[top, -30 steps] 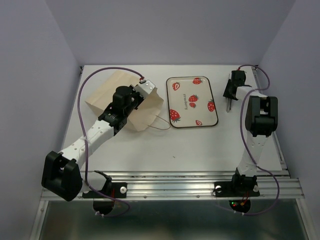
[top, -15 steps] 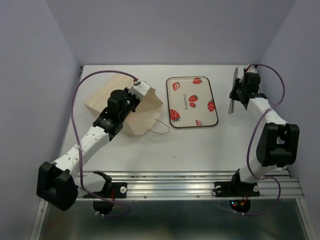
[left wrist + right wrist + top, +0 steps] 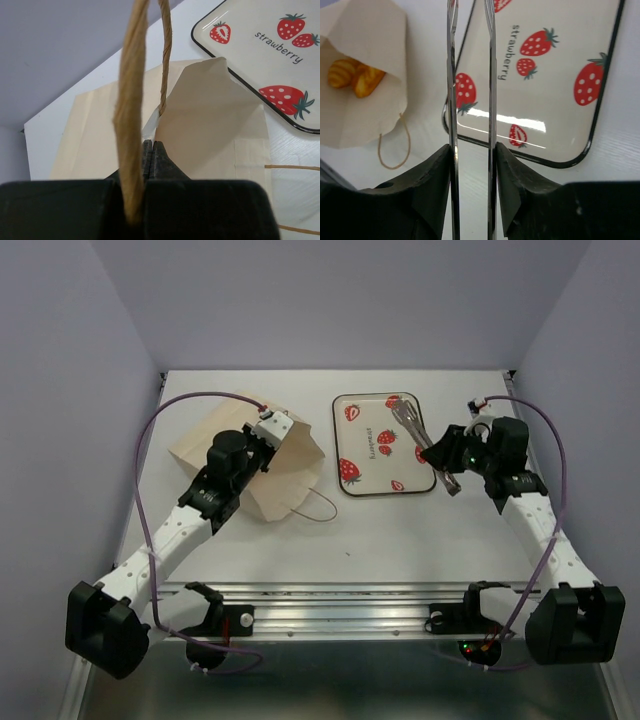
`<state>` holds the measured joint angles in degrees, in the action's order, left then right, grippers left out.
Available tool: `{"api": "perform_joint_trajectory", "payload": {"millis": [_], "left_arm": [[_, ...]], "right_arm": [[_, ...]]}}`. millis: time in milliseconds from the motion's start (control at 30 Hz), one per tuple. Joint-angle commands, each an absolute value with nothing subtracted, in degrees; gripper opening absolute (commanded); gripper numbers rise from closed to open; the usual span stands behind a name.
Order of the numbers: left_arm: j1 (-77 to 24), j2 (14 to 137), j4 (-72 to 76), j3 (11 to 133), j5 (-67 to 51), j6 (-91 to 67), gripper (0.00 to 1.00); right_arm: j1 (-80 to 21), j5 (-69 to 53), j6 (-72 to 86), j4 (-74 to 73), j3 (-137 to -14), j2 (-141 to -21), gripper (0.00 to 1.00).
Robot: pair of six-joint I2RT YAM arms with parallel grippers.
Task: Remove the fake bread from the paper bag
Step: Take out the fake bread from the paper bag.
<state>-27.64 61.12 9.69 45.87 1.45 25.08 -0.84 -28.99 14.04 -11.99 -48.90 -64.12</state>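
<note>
Tan paper bag [image 3: 295, 468] lies toward the table's [image 3: 400, 530] far-left corner, mouth open; glossy golden fake bread [image 3: 356, 77] inside.

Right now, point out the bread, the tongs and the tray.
bread [image 3: 367, 80], right wrist view, middle of the darker pastry.
tongs [image 3: 452, 75], right wrist view, on the left metal arm.
tray [image 3: 555, 112], right wrist view, bare surface between strawberries.

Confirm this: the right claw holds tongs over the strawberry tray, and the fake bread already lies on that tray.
Not right: the right wrist view shows the fake bread inside the paper bag, not on the tray. The right claw does hold the tongs.
</note>
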Motion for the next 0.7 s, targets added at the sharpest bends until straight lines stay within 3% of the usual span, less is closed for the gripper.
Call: {"api": "perform_joint_trajectory", "payload": {"millis": [0,333,667], "left_arm": [[-28.0,58.5,13.9,45.5,0.4,23.6,0.00],[-27.9,58.2,13.8,44.4,0.3,20.8,0.00],[-28.1,58.8,13.4,45.0,-1.5,18.5,0.00]], "right_arm": [[-1.5,-41.8,15.6,-9.9,-47.2,-60.5,0.46],[-5.4,-43.3,14.9,-13.0,-48.1,-59.8,0.49],[-20.6,-43.5,17.6,-12.0,-47.2,-61.5,0.51]]}}
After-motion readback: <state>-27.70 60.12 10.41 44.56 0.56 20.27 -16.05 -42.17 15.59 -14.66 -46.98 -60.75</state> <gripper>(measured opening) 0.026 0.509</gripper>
